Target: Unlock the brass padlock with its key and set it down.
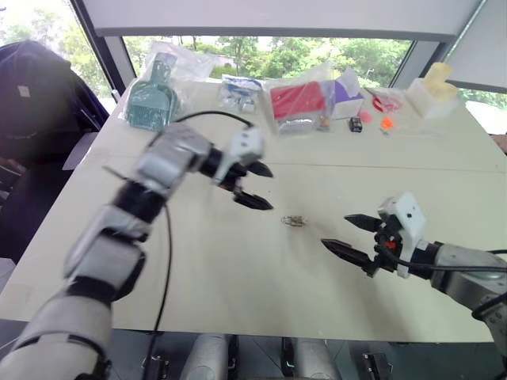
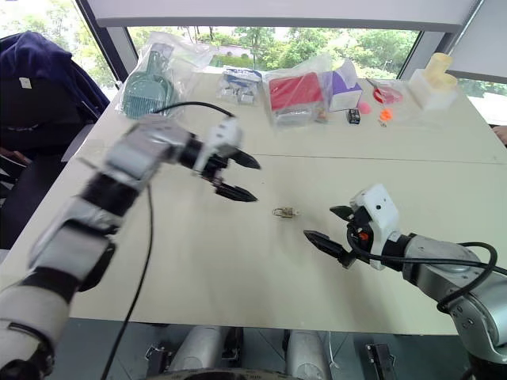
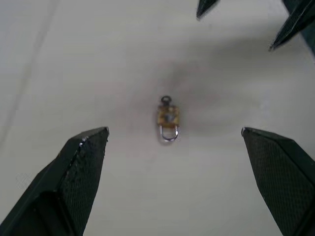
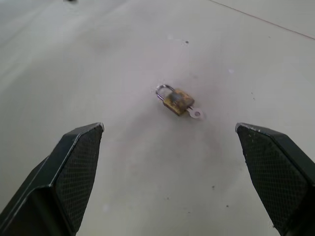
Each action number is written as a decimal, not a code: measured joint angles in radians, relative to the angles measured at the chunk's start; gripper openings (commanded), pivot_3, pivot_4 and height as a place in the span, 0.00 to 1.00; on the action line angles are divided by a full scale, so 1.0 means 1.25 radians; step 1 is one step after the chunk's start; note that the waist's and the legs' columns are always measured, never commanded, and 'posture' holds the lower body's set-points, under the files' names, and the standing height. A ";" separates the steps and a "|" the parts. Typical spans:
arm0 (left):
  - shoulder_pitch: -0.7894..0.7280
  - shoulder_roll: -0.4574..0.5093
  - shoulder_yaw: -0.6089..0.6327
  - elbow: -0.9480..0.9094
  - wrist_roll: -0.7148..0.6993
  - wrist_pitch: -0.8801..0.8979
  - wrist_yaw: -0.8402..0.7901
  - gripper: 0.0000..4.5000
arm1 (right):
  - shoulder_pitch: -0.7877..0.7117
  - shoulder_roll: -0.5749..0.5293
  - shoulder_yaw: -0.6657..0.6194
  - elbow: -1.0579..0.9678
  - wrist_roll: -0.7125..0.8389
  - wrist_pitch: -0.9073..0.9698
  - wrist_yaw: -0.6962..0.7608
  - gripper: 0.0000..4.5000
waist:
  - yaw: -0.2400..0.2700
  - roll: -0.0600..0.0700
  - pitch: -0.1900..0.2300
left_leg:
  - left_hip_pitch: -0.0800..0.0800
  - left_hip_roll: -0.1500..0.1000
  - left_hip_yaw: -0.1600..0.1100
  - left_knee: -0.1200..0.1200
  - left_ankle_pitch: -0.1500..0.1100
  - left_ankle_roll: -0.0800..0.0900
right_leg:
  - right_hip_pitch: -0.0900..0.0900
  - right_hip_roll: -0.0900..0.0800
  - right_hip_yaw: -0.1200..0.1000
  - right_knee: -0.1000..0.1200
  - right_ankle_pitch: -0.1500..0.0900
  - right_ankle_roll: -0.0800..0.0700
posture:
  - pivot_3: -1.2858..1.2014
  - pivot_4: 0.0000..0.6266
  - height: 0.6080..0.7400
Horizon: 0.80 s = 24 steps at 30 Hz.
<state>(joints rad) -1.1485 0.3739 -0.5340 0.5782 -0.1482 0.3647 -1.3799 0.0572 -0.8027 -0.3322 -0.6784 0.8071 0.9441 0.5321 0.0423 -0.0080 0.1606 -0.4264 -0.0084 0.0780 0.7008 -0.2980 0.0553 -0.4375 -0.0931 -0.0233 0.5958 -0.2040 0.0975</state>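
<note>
The brass padlock (image 1: 295,221) lies flat on the white table (image 1: 238,269), alone between both arms. Its silvery shackle looks closed in the right wrist view, and the key (image 4: 195,113) sticks out of the padlock's (image 4: 176,101) bottom end. My left gripper (image 1: 252,184) hovers above the table to the padlock's left, fingers wide apart and empty, pointing toward it. My right gripper (image 1: 352,235) hangs low over the table just right of the padlock, also open and empty. The left wrist view has the padlock (image 3: 168,118) centred between its fingers, with the right gripper's fingertips (image 3: 206,7) beyond.
Along the far edge by the window lie bagged items: a teal brush (image 1: 152,99), a red pack (image 1: 297,101), a purple box (image 1: 347,93), small red and orange pieces (image 1: 386,123) and a cream block (image 1: 432,95). A black cable (image 1: 166,261) hangs from the left arm.
</note>
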 measured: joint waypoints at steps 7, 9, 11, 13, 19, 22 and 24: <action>-0.167 -0.272 -0.041 0.406 0.148 -0.136 0.058 1.00 | 0.090 0.066 -0.037 -0.046 -0.007 -0.021 -0.060 0.99 | -0.007 -0.002 0.001 | -0.003 -0.001 0.001 0.002 -0.003 0.005 | -0.003 -0.001 0.001 0.000 0.003 0.005 | 0.52 0.24 1.00; -0.183 -0.302 -0.046 0.470 0.195 -0.173 0.085 1.00 | 0.116 0.088 -0.046 -0.070 -0.008 -0.027 -0.084 0.99 | -0.002 -0.002 0.001 | -0.002 0.000 0.000 0.001 -0.003 0.005 | -0.003 -0.001 0.000 0.000 0.002 0.005 | 0.52 0.24 1.00; -0.179 -0.320 -0.060 0.512 0.234 -0.198 0.100 1.00 | 0.127 0.103 -0.045 -0.088 -0.008 -0.030 -0.102 0.99 | -0.002 -0.002 0.001 | -0.002 0.001 -0.001 0.001 -0.003 0.005 | -0.003 0.000 -0.001 0.001 0.002 0.004 | 0.52 0.24 1.00; -0.173 -0.332 -0.064 0.545 0.270 -0.226 0.112 1.00 | 0.145 0.125 -0.046 -0.105 -0.008 -0.034 -0.123 0.99 | -0.002 -0.002 0.001 | -0.002 0.001 -0.001 0.001 -0.003 0.004 | -0.003 0.000 -0.001 0.001 0.002 0.004 | 0.52 0.24 1.00; -0.181 -0.326 -0.056 0.557 0.320 -0.268 0.099 1.00 | 0.169 0.152 -0.047 -0.115 -0.014 -0.054 -0.155 0.99 | -0.004 -0.002 0.001 | -0.001 0.001 -0.001 0.001 -0.003 0.004 | -0.002 -0.001 -0.001 0.001 0.002 0.004 | 0.52 0.24 1.00; -0.181 -0.313 -0.055 0.557 0.339 -0.283 0.082 0.94 | 0.166 0.157 -0.037 -0.115 -0.019 -0.063 -0.163 1.00 | -0.004 -0.002 0.001 | -0.001 0.001 -0.001 0.001 -0.003 0.004 | -0.002 0.000 -0.001 0.001 0.002 0.004 | 0.52 0.24 1.00; -0.180 -0.312 -0.053 0.557 0.347 -0.283 0.071 0.80 | 0.155 0.160 -0.023 -0.111 -0.026 -0.067 -0.168 1.00 | -0.004 -0.002 0.001 | -0.001 0.001 -0.001 0.001 -0.003 0.004 | -0.002 0.000 -0.001 0.001 0.002 0.004 | 0.52 0.24 1.00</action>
<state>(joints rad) -1.3739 -0.0167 -0.6008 1.2745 0.2859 0.0110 -1.2908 0.2514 -0.6031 -0.3615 -0.8166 0.7750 0.8597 0.3219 0.0373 -0.0103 0.1619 -0.4272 -0.0068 0.0767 0.7022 -0.3013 0.0609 -0.4397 -0.0935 -0.0242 0.5976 -0.2013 0.1030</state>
